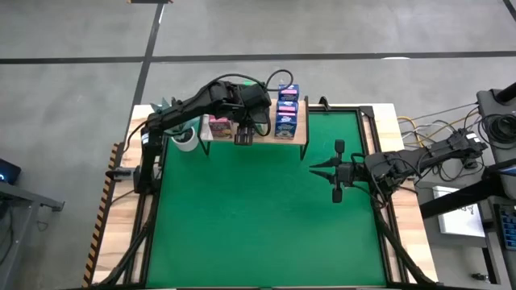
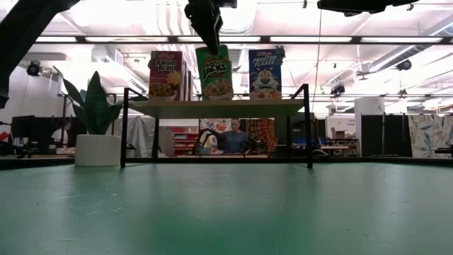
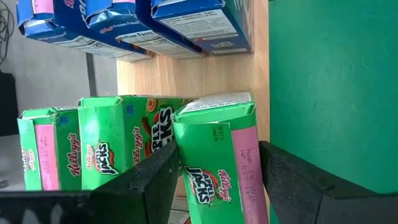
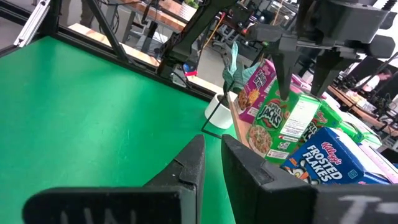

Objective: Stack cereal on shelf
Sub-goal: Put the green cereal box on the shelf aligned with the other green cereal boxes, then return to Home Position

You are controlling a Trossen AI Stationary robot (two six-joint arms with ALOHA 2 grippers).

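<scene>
plant (image 2: 93, 106): green spiky-leaf thing in a white pot (image 2: 98, 150), sitting at the far left corner of the counter, upright

mat (image 1: 266, 217): big green sheet covering most of the counter, bare across the whole middle

counter (image 1: 403, 137): light wood, only peeking out around the mat edges

frame (image 1: 372, 137): black rails running along the sides of the mat

cables (image 1: 423, 129): messy bundle off the right side, yellowish and black

floor (image 1: 322, 28): grey concrete with dark seam lines

person (image 2: 232, 136): someone seated way back in the room, seen in the low view

ceiling lights (image 2: 333, 39): long bright strips overhead
</scene>
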